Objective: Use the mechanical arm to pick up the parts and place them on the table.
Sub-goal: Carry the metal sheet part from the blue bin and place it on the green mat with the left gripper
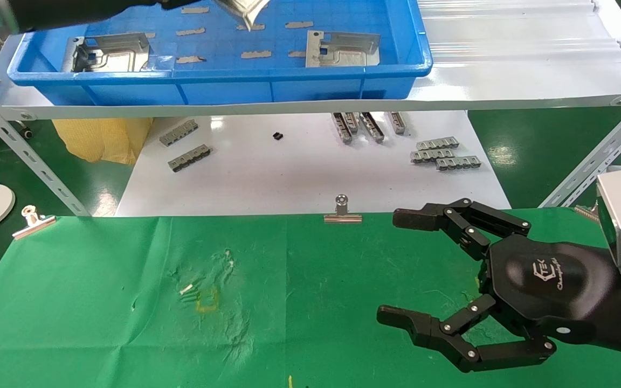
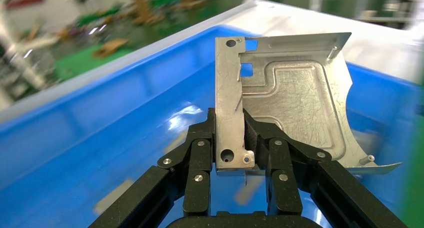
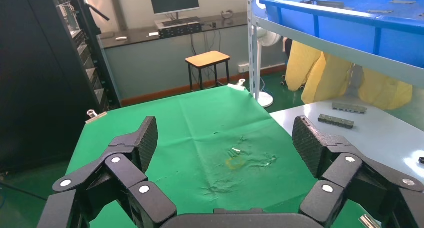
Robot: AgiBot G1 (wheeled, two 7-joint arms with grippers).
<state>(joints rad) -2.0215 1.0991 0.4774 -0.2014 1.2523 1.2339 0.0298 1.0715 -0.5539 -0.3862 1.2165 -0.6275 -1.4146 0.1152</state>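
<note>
Green wrinkled cloth covers the work surface [image 1: 100, 302] nearest the robot, with a faint yellow mark [image 1: 207, 302] near its middle and no part lying on it yet. Above its right side hovers the right claw [image 1: 388, 267], fingers spread wide and empty; the arm looks parked.

Beyond the cloth's far edge, held by a binder clip [image 1: 342, 210], lies a glossy white board [image 1: 289, 172] scattered with small grey comb-like strips [image 1: 444, 155]. Higher and farther, on a shelf, sits the blue tray [image 1: 310, 81]. Two silver parts rest flat in it, one at the left [image 1: 110, 52] and one at the right [image 1: 343, 48].

Farthest, at the top of the head view, the left claw [image 2: 243, 138] is closed on a third part [image 2: 285, 100], pinching the straight flange edge near its lower corner and holding the plate upright above the tray floor.

The plate looks thin, stiff and light, but smooth and slick. Gripped at one edge, it could pivot or slip if swung fast. The flat flange, clear of the cut-outs and the curved corner, seems the soundest hold, and the edges are probably sharp.
</note>
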